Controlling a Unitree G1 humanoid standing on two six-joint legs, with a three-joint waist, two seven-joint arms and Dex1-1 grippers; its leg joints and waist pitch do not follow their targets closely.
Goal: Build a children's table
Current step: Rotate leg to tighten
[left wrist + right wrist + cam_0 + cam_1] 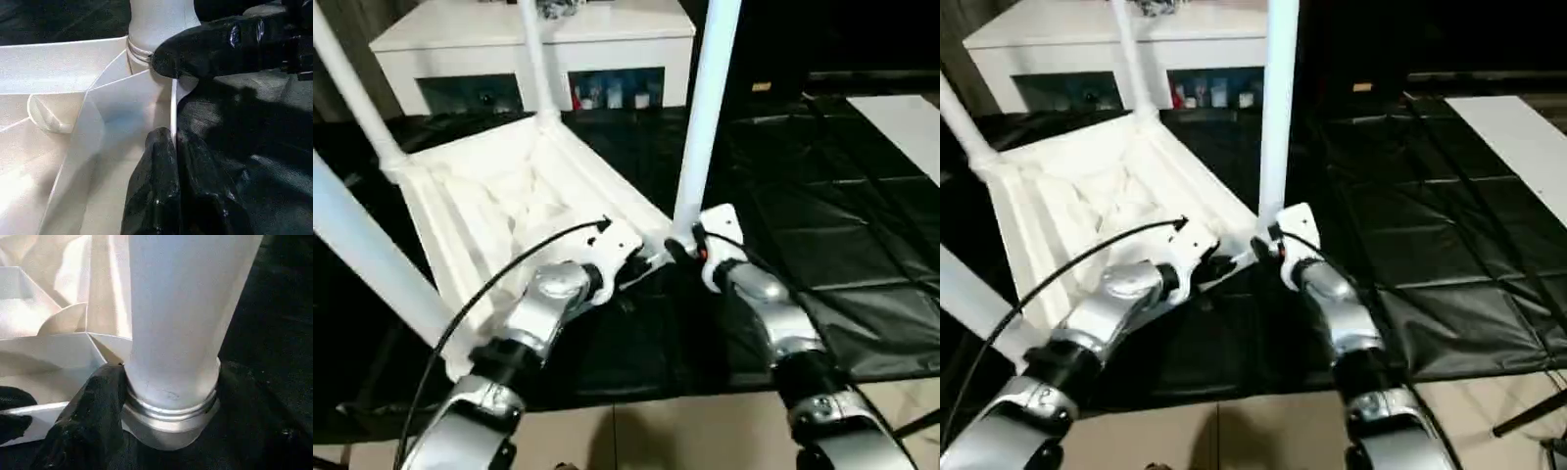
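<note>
Tabletop (499,196) upside down, left end effector (172,147) pinching its rim, right end effector (683,247) clasping leg (705,117), no readable writing.

White cabinet (533,39) at back, glass doors; black-covered table (822,245) underneath; white board (906,122) right.

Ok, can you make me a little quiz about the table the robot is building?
1. True or false: the white plastic rectangular table top lies ribbed side up.
2. How many long white tapered round legs stand in it? A two, B three, C four.
3. What does the left end effector pinch?
Key: 1 true. 2 C. 3 The table top's thin rim, beside the corner leg that the right end effector holds.
</note>
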